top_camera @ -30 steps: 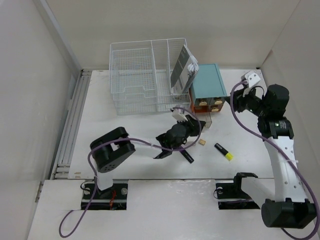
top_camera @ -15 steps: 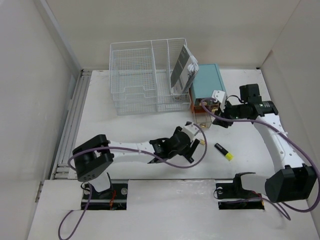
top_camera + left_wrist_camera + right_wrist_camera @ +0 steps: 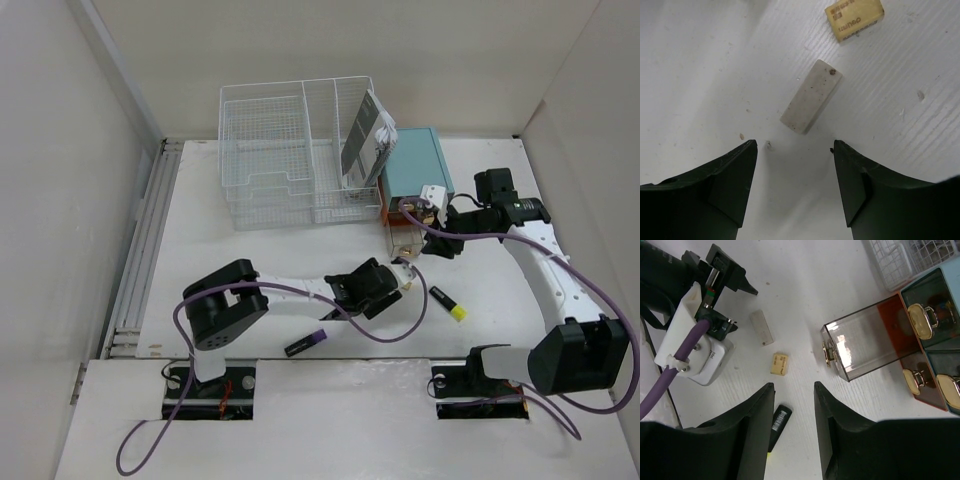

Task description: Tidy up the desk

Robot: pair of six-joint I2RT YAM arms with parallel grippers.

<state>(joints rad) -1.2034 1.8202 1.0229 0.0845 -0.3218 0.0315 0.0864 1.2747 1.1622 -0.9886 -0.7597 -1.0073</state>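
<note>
Low over the white tabletop [image 3: 255, 255], the left hand [image 3: 795, 145] hangs with jaws apart, a white eraser [image 3: 811, 96] just ahead and a yellow eraser [image 3: 854, 19] beyond; the right hand [image 3: 794, 390], also spread, hovers near the pulled-out clear drawer [image 3: 860, 347].

Your desk [image 3: 225, 255], white, carries: wire-mesh organizer [image 3: 285, 165], upper centre; teal drawer box [image 3: 418, 162] touching its right side; white eraser [image 3: 811, 96] and yellow eraser [image 3: 854, 19], mid-frame; black-and-yellow highlighter [image 3: 447, 303], lower right; purple-tipped pen [image 3: 307, 343], bottom centre.
</note>
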